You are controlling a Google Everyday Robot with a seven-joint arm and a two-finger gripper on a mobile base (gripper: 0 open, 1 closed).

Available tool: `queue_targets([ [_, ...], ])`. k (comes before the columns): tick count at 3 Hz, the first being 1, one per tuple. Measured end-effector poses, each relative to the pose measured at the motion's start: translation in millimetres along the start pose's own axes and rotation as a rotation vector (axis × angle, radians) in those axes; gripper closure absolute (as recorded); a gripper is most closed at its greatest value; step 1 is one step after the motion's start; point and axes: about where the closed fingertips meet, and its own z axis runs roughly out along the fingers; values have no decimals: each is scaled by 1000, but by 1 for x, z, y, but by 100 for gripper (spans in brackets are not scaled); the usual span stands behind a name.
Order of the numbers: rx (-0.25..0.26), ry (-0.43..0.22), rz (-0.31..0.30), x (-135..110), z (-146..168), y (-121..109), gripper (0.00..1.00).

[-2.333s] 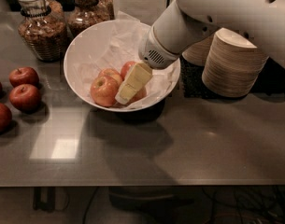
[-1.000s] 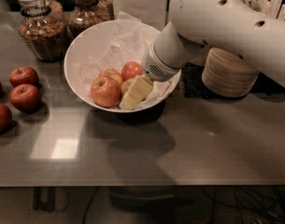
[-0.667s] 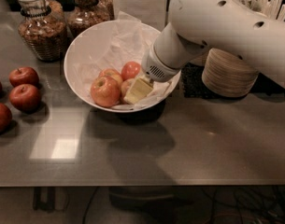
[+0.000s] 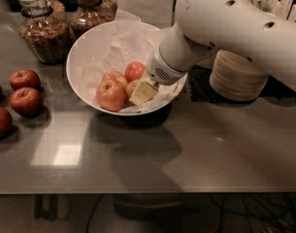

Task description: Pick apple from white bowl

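At the very front, under the edge of the tabletop, the floor is dark and some thin cables lie there, hard to make out. The tabletop is grey and shiny, with a bright square of light on it and a big dark shadow in front of the bowl. On the left side sit dark red apples, well apart from the bowl; two of them are cut off by the left edge. In the middle stands the white bowl, lined with crinkled white paper. Inside it an orange-red apple lies at the front, with two more red ones behind it. The apple, the palest one, lies in the bowl too, just right of the orange-red one, and most of it is hidden behind the hand. The hand is down inside the bowl, touching or right against that pale apple. I cannot tell if the hand is holding the apple or is loose. The fat white arm comes in from the top right and covers the right rim of the bowl. Behind the arm stands a stack of beige bowls, partly hidden. At the back left are two glass jars filled with brown bits.
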Motion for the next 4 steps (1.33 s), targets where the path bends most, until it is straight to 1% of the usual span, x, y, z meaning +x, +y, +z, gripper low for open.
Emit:
queue_targets([
  [1, 0, 0, 0, 0, 0, 0, 100],
  [2, 0, 0, 0, 0, 0, 0, 100],
  [3, -20, -2, -15, -6, -8, -1, 100],
  [4, -31, -47, -57, -24, -39, -9, 100],
])
